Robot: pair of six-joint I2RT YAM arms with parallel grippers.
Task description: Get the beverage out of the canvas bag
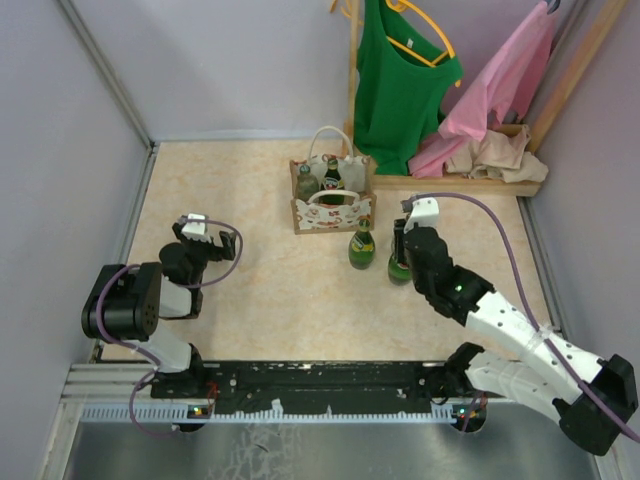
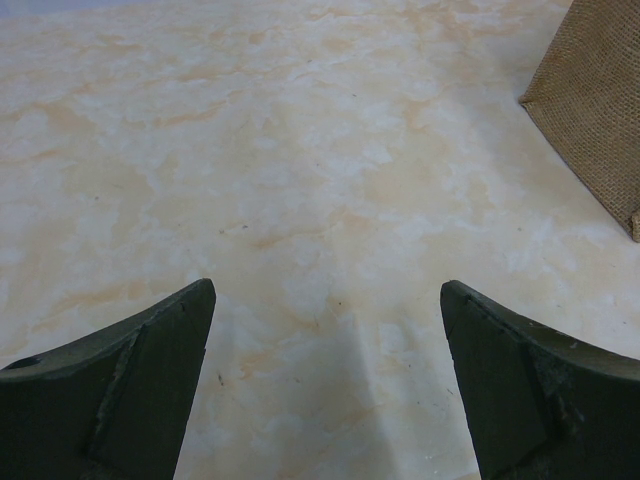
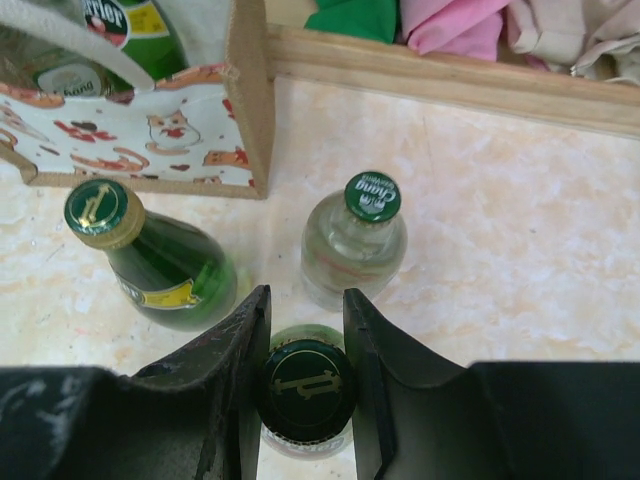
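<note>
The canvas bag stands at the back middle of the table, its patterned panel facing my arms. Bottles stand upright inside it. My right gripper is shut on the dark green cap of a green bottle, which it carries above the table right of the bag. A second green bottle and a clear bottle with a green cap stand close by outside the bag. My left gripper hangs open over bare table, with the bag's burlap corner to its right.
A wooden rack at the back right holds a green top and pink clothes. Its wooden base rail runs just behind the bottles. Grey walls close in the table on the left, back and right.
</note>
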